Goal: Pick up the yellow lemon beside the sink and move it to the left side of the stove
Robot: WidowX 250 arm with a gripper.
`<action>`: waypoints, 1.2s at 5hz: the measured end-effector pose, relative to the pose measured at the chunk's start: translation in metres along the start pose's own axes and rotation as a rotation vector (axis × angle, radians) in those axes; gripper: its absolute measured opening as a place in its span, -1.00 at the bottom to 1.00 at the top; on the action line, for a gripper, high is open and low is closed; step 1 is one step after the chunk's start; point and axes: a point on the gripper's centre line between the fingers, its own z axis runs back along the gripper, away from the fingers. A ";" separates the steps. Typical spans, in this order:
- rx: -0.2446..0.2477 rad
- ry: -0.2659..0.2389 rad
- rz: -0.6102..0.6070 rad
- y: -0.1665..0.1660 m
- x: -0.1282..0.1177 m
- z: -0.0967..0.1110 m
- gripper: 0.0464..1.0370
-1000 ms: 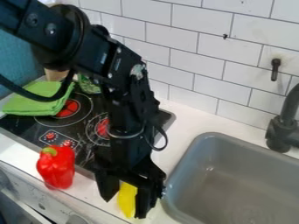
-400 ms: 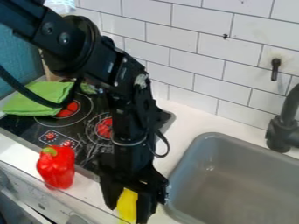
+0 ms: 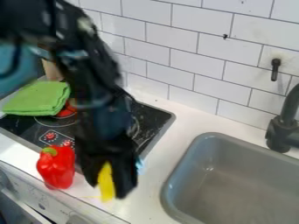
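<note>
One gripper (image 3: 107, 189) hangs in front of the stove (image 3: 154, 125), over the strip of worktop (image 3: 153, 192) that runs along the stove's near side. It has two fingers (image 3: 124, 177), parted by about the width of the single yellow object (image 3: 106, 181) they have hold of. That object is long and narrow and points downward, its lower end showing between the fingers; whether it touches the worktop, I cannot tell.

One red bell pepper (image 3: 57, 168) with one green stem (image 3: 50, 151) stands upright just in front of the stove, to the left of the gripper. One folded green cloth (image 3: 36, 98) lies on the stove's far left part, partly over one of its round burner rings. Parts of two ring-marked burners can be seen, one on either side of the arm, and two small red control marks (image 3: 50, 136) sit near the stove's front edge.

To the right of the stove is one grey sink (image 3: 234, 175), with one black faucet (image 3: 281, 131) farther right, at the sink's far side. Behind the stove rises one wall (image 3: 175, 48) of white tiles, bearing one black hook (image 3: 275, 69) well to the stove's right.
</note>
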 end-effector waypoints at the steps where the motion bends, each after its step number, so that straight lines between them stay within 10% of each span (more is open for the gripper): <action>1: -0.081 -0.108 -0.030 0.028 0.006 0.043 0.55; 2: -0.083 -0.221 0.038 0.062 0.008 0.071 0.55; 3: 0.050 -0.255 0.136 0.104 0.001 0.090 0.55; 6: 0.397 -0.060 0.250 0.187 0.003 0.042 0.55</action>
